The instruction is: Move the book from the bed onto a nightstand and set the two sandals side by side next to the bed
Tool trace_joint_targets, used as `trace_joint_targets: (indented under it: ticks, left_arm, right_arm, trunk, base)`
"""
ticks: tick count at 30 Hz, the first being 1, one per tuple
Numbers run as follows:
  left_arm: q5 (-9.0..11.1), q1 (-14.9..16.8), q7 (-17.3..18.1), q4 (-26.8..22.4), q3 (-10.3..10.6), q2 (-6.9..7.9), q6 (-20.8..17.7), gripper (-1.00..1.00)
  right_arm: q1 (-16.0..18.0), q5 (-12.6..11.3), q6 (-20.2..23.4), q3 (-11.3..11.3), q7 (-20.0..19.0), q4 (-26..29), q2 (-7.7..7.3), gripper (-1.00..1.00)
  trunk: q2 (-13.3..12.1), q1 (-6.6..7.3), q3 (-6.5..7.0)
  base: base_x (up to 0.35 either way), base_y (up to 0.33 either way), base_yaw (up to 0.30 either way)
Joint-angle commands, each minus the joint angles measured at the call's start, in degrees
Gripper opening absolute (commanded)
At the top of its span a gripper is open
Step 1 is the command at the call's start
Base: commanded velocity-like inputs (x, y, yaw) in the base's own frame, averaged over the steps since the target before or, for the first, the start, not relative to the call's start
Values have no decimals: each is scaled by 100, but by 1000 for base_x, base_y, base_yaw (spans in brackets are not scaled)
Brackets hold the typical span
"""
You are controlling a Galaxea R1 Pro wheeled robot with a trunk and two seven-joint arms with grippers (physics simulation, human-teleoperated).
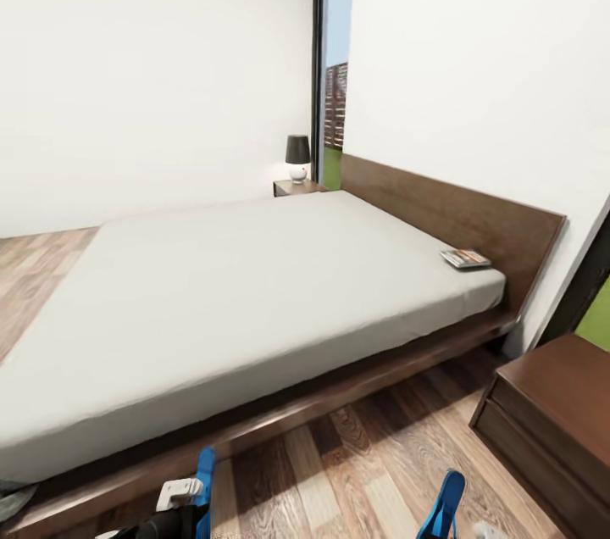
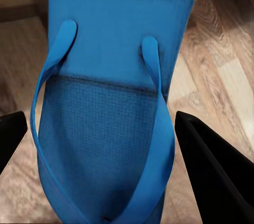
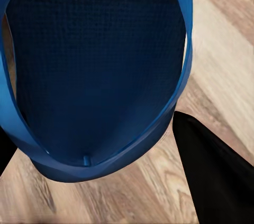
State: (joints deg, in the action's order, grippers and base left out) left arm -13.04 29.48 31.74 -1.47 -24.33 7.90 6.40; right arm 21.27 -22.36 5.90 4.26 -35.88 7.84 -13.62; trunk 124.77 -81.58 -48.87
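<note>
I've got a blue sandal (image 2: 106, 123) clamped in the left gripper (image 2: 100, 145), the other sandal (image 3: 95, 76) in the right gripper (image 3: 90, 150). Book (image 1: 465, 258) lies on the bed (image 1: 237, 285) by the headboard (image 1: 457, 213).

Both arms low at the near edge of the head view, barely in frame. Left hand (image 2: 100, 150): dark fingers (image 2: 217, 171) on either side of a blue sandal (image 2: 106, 76), sole between them. Right hand (image 3: 106, 166): one dark finger (image 3: 217, 176) beside the other sandal (image 3: 95, 76); contact unclear. Left wrist (image 1: 180, 491) pale, near frame bottom.
</note>
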Motion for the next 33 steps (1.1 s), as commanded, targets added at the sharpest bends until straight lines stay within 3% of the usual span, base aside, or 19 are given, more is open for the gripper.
trace_joint_targets:
  ticks: [1, 33]
  left_arm:
    - [-60, 5, 8, 6, -45, 1, 37, -100]
    - [-63, 5, 8, 6, -45, 1, 37, -100]
  right_arm:
    - [0, -23, 60, 48, -25, 7, 0, -100]
    - [0, -23, 60, 48, -25, 7, 0, -100]
  trunk:
    - [2, 1, -5]
    - [2, 1, -5]
  base:
    - [0, 0, 293]
    - [0, 0, 293]
